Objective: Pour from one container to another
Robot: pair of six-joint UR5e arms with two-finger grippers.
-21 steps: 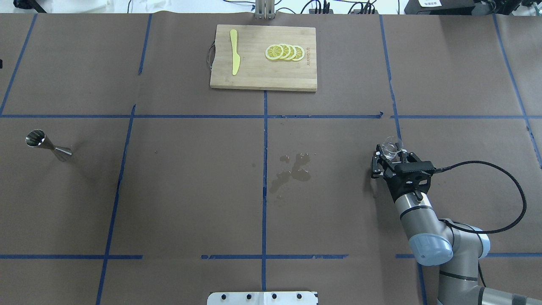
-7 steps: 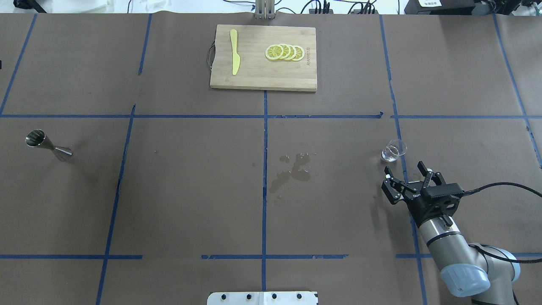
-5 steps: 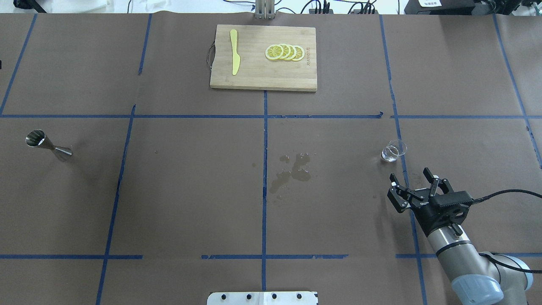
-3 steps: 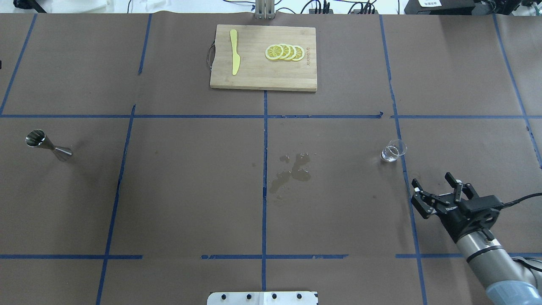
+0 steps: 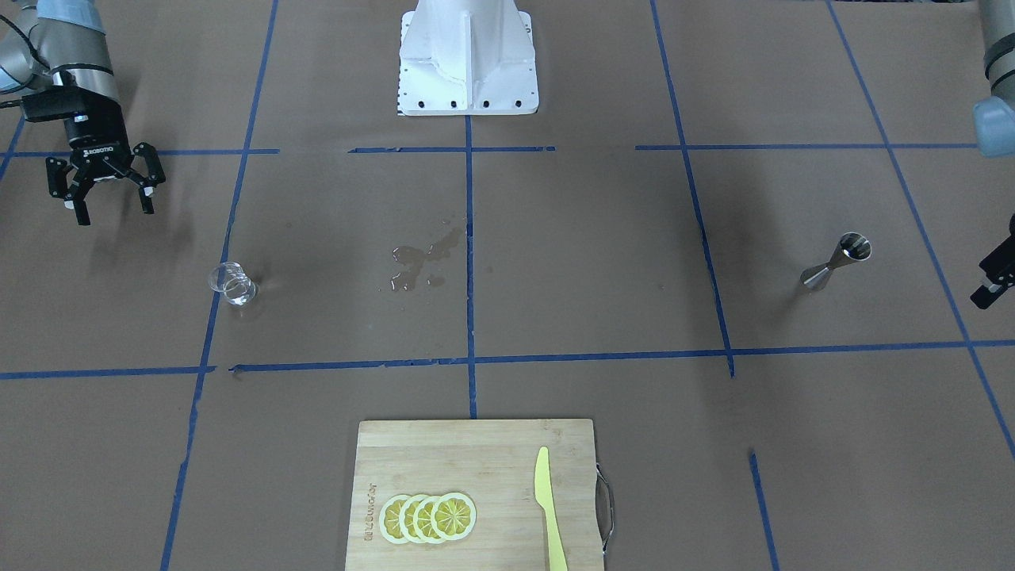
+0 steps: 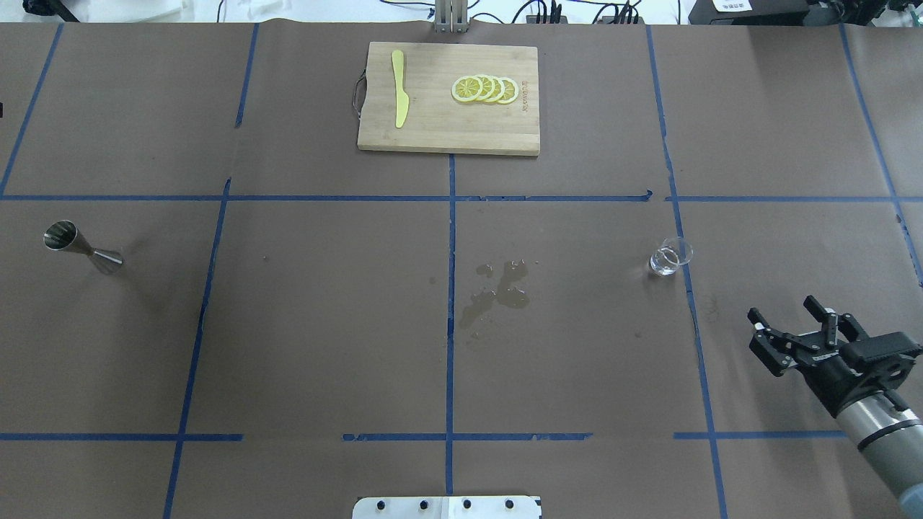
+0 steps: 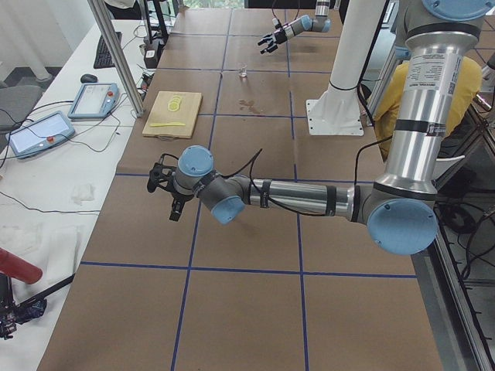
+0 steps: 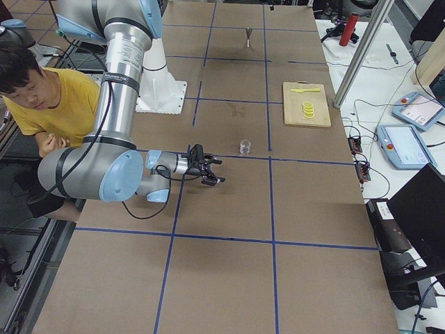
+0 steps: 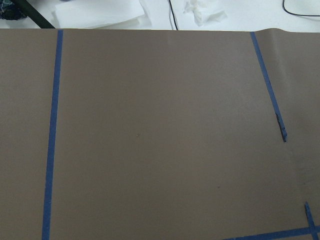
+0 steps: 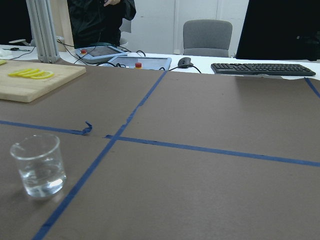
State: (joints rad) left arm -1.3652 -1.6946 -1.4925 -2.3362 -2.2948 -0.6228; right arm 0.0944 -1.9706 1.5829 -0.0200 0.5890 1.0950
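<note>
The clear glass cup (image 6: 670, 256) stands upright on the brown paper on the right side, on a blue tape line, with a little clear liquid in it (image 10: 39, 165). My right gripper (image 6: 782, 308) is open and empty, well apart from the cup and nearer the robot (image 5: 113, 212). The steel jigger (image 6: 81, 247) stands alone at the far left (image 5: 836, 262). Only a sliver of my left gripper (image 5: 993, 279) shows at the front view's edge, beside the jigger and apart from it. It is open.
A wet spill (image 6: 497, 292) marks the table's middle. A wooden cutting board (image 6: 433, 122) at the far edge carries lemon slices (image 6: 484, 89) and a yellow knife (image 6: 399, 97). The white robot base (image 5: 468, 55) stands mid-table on the near side. A person in yellow (image 8: 35, 83) sits beside it.
The right gripper, which was around the cup three seconds ago, has let go and drawn back towards the robot and to the right, now fully open. The cup stays standing on the table.
</note>
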